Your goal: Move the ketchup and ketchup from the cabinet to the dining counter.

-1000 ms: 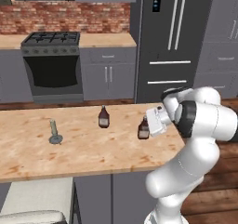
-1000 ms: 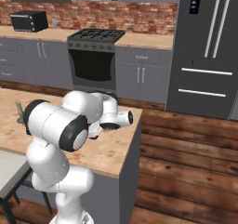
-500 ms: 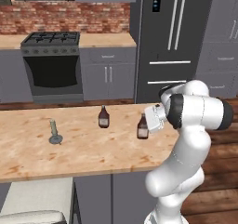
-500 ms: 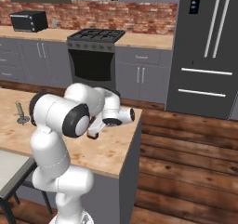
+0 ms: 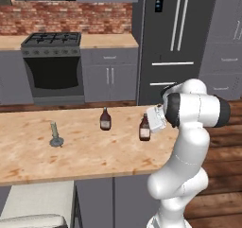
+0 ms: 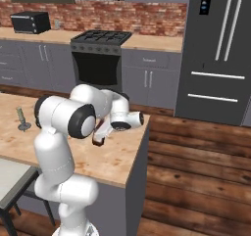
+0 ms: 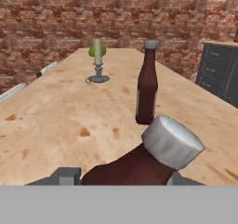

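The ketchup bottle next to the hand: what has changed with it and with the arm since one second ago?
The arm's elbow rose only slightly and is still out at the right. The hand stayed at the near ketchup bottle, and its jaws began to part; whether the bottle is let go cannot be told. That bottle has tilted and leans between the jaws. The far ketchup bottle and the candlestick did not move.

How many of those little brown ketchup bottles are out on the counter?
2. One ketchup bottle stands mid-counter, right of the candlestick. The other bottle leans near the counter's right end, at the gripper.
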You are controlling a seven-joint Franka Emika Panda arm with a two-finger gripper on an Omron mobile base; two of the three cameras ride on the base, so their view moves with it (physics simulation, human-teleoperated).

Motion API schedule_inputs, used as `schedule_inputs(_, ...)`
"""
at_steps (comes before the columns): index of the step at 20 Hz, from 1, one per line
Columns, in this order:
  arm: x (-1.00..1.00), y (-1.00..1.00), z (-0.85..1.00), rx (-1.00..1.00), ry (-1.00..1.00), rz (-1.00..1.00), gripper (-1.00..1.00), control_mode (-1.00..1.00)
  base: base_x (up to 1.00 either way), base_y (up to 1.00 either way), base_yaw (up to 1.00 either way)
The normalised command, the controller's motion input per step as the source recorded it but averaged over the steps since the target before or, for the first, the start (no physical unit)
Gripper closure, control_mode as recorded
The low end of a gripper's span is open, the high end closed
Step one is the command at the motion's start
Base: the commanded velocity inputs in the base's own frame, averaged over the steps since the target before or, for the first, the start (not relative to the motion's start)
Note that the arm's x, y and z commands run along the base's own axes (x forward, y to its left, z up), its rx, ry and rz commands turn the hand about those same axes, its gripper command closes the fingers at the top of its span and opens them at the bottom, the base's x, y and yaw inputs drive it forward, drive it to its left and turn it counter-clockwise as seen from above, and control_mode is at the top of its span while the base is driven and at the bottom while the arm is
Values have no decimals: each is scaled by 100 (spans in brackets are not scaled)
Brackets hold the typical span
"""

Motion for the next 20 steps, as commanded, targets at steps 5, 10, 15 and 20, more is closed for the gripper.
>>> schedule_inputs(5, -34, 0, -41, 0, -12, 0, -100, -100, 0, 0, 0)
schedule_inputs(10, -43, 0, -35, 0, -18, 0, -100, -100, 0, 0, 0)
schedule_inputs(15, -40, 0, -23, 0, -21, 0, -100, -100, 0, 0, 0)
schedule_inputs(20, -30, 0, -9, -1, -25, 0, -100, -100, 0, 0, 0)
